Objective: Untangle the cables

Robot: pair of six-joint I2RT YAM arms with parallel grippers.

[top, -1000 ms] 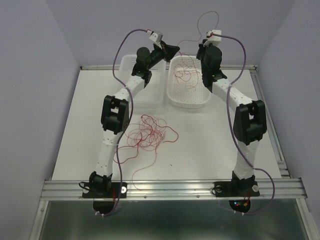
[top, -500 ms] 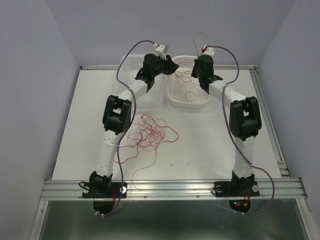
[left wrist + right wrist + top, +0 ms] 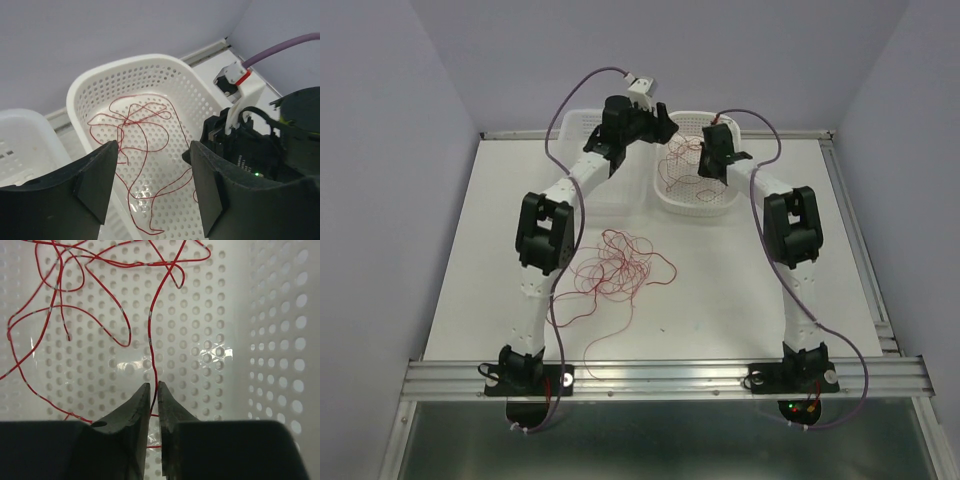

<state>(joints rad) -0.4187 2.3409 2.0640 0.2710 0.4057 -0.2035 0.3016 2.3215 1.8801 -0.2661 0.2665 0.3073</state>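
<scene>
- Red cables (image 3: pixel 618 268) lie in a loose tangle on the white table (image 3: pixel 720 290), between the two arms, with one strand trailing toward the near edge
- More red strands (image 3: pixel 131 121) lie looped on the floor of the perforated basket (image 3: pixel 140 59) at the far side of the table
- A second basket (image 3: pixel 25 140) stands just beside it on the left
- Left gripper (image 3: pixel 152 150) hangs above the perforated basket, its fingers spread wide with nothing between them
- Right gripper (image 3: pixel 153 389) is down inside that basket, its jaws almost pressed together, leaving a narrow slit; one red strand runs into the slit, and I cannot tell whether it is pinched or lies loose
</scene>
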